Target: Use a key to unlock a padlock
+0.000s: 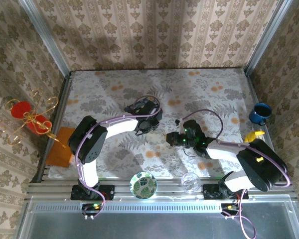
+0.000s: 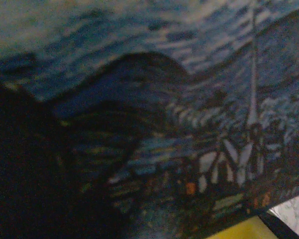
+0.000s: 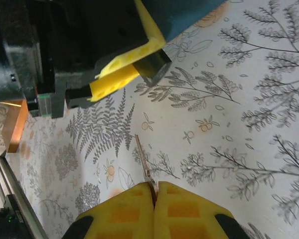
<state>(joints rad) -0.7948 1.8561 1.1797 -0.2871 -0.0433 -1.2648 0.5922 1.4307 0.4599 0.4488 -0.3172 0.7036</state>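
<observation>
One blue tin (image 3: 184,12) against left tool (image 1: 148,121); right tool (image 3: 153,191) pinches key (image 3: 143,159).

Worktop (image 1: 114,84): leaf-print cloth cover. Blue mug (image 1: 259,113) at right edge, yellow item (image 1: 254,134) just below it. Leaf-patterned bowl (image 1: 143,185) and clear glass (image 1: 190,182) at lower edge.

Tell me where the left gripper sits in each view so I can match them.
Top external: left gripper, mid-table, left of the right gripper.
Left wrist: its yellow pad at the bottom edge, below the blue tin.
Right wrist: upper left, beside the tin's corner.
Shared landmark: the blue tin, in both wrist views.
</observation>
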